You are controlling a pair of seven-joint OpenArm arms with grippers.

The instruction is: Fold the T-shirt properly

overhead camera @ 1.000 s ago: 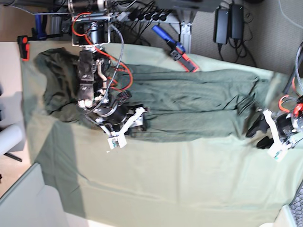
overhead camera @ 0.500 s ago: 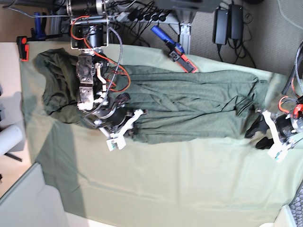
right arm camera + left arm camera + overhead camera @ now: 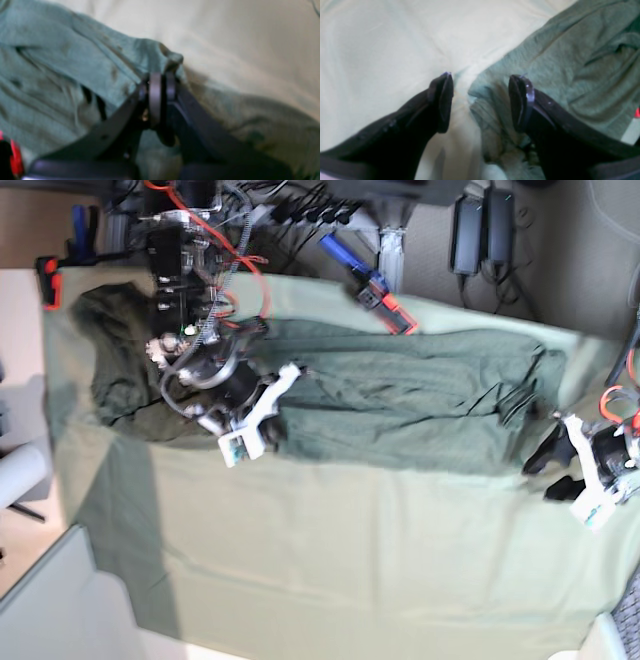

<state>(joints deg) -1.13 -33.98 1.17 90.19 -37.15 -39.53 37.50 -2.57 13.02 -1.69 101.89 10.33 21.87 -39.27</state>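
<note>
The dark grey-green T-shirt [image 3: 400, 405] lies stretched across the back of the pale cloth-covered table [image 3: 350, 560]. My right gripper [image 3: 272, 436] is on the left of the base view, at the shirt's near edge. In the right wrist view it [image 3: 160, 83] is shut on a raised fold of the T-shirt [image 3: 62, 62]. My left gripper [image 3: 548, 464] is at the shirt's right end. In the left wrist view it [image 3: 481, 100] is open, with a bunched corner of the T-shirt [image 3: 582, 62] lying between its fingers [image 3: 442, 102], not pinched.
A blue and red clamp [image 3: 375, 288] sits on the table's back edge. A red clamp [image 3: 50, 280] is at the far left edge. Power bricks [image 3: 485, 230] and cables lie on the floor behind. A white roll [image 3: 15, 475] stands off the left side.
My right arm has risen a little, and its gripper has closed on the shirt. My left gripper has risen slightly, still over the shirt's corner.
</note>
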